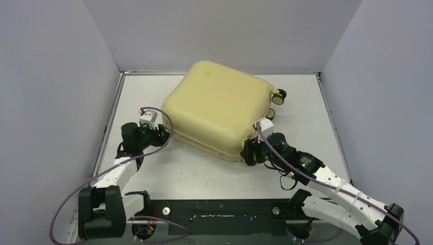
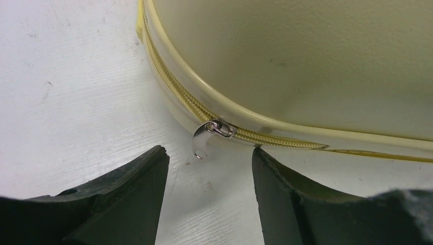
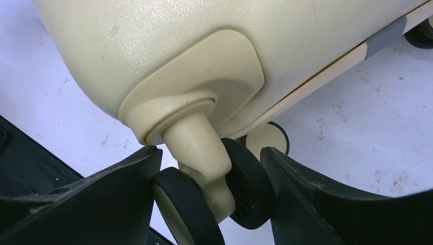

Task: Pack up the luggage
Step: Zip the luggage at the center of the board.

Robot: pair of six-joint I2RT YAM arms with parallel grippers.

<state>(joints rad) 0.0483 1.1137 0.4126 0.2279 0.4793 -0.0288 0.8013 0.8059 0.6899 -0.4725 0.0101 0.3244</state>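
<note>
The luggage [image 1: 217, 107], a pale yellow, faintly pebbled hard-shell suitcase with rounded corners, lies closed and flat on the scuffed white table [image 1: 194, 176], toward 12 o'clock. At its 8 o'clock corner, a curved silver metal zipper pull [image 2: 206, 138] hangs from the woven yellow zipper tape [image 2: 281, 139]. The left end effector [image 2: 209, 158] flanks the pull, black fingers apart and touching nothing. At 5 o'clock, the right end effector [image 3: 210, 153] is clamped on the black-and-cream twin-wheel caster [image 3: 191, 135].
</note>
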